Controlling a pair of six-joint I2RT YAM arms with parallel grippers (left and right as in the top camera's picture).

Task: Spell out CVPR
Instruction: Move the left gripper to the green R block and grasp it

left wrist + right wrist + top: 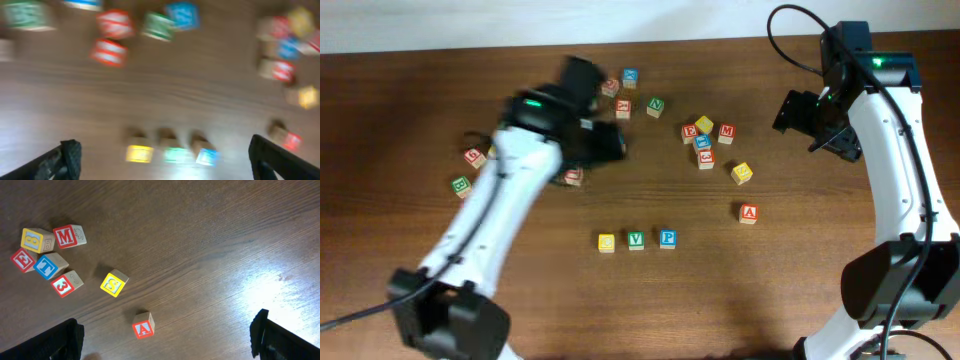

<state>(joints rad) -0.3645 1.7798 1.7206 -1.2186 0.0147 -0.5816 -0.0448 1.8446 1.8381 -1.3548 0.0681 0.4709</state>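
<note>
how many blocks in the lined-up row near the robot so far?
3: yellow block at the left end, green V block in the middle, blue P block at the right end. Nothing covers them, so none looks hidden.

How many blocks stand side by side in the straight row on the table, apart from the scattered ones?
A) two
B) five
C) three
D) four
C: the overhead view shows a yellow block, a green V block and a blue P block side by side, and no fourth block beside them.
</note>
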